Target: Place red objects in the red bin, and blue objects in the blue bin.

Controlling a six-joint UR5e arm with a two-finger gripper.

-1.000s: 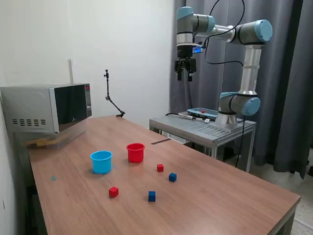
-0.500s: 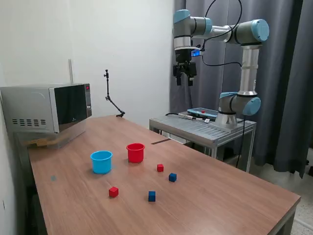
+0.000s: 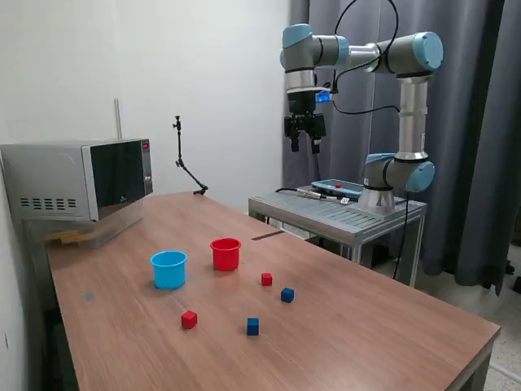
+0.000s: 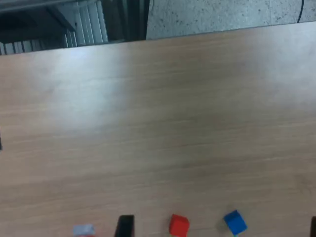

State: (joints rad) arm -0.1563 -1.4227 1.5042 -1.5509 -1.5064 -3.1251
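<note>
In the exterior view a red cup and a light blue cup stand side by side on the wooden table. Two red cubes and two dark blue cubes lie in front of the cups. My gripper hangs high above the table's far edge, open and empty, far from all of them. The wrist view shows a red cube and a blue cube at the picture's edge, beside one dark fingertip. The cups do not show clearly there.
A microwave stands at the exterior view's left. A metal stand carrying the arm's base and a tablet is behind the table. A thin black jointed holder stands at the table's far end. Dark curtains hang behind.
My gripper has moved slightly lower, still high in the air. The cubes and cups have not moved.
</note>
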